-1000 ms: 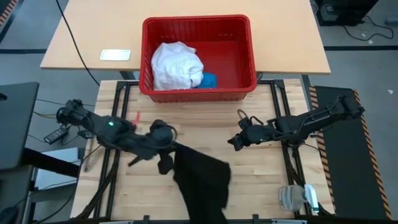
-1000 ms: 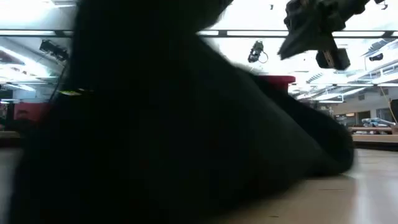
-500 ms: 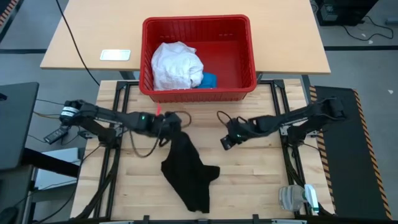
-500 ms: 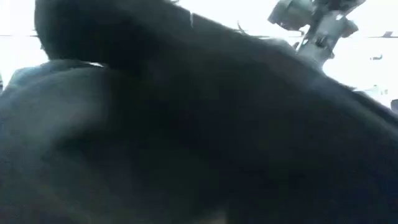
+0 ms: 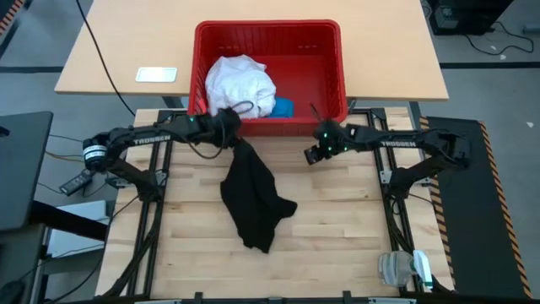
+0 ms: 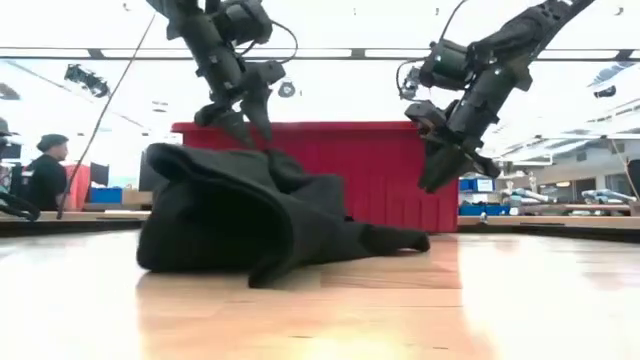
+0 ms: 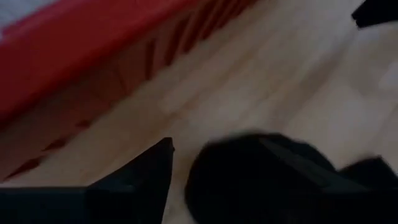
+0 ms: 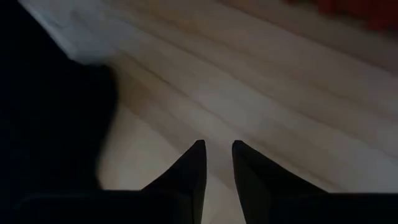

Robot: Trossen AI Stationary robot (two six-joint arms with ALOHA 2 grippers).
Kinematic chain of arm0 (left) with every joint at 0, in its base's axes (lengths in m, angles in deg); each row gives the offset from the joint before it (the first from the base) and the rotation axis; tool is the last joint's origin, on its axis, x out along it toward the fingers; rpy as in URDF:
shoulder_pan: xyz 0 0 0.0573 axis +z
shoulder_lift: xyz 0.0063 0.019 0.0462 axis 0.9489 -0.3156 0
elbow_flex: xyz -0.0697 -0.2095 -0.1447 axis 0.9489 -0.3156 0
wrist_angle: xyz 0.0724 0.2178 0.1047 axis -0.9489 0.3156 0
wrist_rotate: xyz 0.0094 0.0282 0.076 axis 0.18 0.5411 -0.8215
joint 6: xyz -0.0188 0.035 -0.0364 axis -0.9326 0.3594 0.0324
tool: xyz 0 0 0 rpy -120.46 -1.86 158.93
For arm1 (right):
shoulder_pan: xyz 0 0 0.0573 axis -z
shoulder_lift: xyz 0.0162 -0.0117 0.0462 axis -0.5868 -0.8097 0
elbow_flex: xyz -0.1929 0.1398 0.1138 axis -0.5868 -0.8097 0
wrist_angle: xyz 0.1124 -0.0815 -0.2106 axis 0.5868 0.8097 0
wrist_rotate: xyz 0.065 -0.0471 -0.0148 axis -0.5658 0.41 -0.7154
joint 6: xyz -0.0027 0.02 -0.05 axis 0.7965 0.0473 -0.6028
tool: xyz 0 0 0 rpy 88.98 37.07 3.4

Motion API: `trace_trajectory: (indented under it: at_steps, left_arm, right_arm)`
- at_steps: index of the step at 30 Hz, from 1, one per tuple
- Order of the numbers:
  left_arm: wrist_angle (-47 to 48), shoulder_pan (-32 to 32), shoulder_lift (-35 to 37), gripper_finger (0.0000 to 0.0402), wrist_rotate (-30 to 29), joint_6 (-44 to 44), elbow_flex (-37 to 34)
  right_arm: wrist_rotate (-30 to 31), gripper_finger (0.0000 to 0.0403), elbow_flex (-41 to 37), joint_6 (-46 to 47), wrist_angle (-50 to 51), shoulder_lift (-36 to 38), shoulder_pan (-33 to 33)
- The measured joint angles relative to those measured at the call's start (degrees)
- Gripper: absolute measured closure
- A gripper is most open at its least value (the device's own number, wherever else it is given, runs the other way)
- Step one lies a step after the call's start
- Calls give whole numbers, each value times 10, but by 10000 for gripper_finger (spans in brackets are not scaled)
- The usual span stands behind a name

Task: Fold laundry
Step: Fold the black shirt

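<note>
The black garment (image 5: pixel 251 198) lies bunched on the wooden table's middle, resting on its underside, with its far end reaching toward the red basket (image 5: pixel 270 29). My left gripper (image 5: pixel 229 128) hangs open just above that far end (image 6: pixel 270 160), right before the basket's front wall. In the left wrist view one finger (image 7: pixel 146 180) shows beside the black cloth (image 7: pixel 261 180). My right gripper (image 5: pixel 312 154) hovers clear of the table to the garment's right, its fingers (image 8: pixel 193 162) slightly apart with nothing between them. A white T-shirt (image 5: pixel 240 84) and a blue piece (image 5: pixel 283 108) lie in the basket.
The red basket (image 6: pixel 350 160) stands across the far edge of the work area, close behind both grippers. A white flat object (image 5: pixel 157 74) lies on the tan table beyond. A grey-white item (image 5: pixel 401 268) sits at the near right corner. A person (image 6: pixel 45 170) stands in the room behind.
My left gripper has gone toward the far edge and the basket, drawing the black garment away from the near edge to the table's middle, where it now lies bunched. My right gripper has also moved toward the far edge and come down.
</note>
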Motion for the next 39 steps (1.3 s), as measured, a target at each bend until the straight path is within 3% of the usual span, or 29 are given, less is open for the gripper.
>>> trace_trajectory:
  at_steps: [8,14,18,25,32,39]
  left_arm:
    - [-53,79,-3,143,2,50,31]
    - [88,83,3,131,48,8,99]
    - [110,19,30,131,73,-22,59]
    - [57,-90,68,131,74,-123,-48]
    - [58,-145,70,132,70,-181,-133]
    - [-69,-163,69,171,85,-187,-215]
  right_arm:
    - [-21,315,53,-156,-23,-14,139]
    - [-109,308,127,-211,-14,-63,177]
    - [-154,286,133,-194,-12,-98,124]
    - [-146,241,132,-129,-52,-138,-10]
    - [-114,218,132,-56,-158,-141,-113]
    - [-88,219,133,-46,-239,-206,-188]
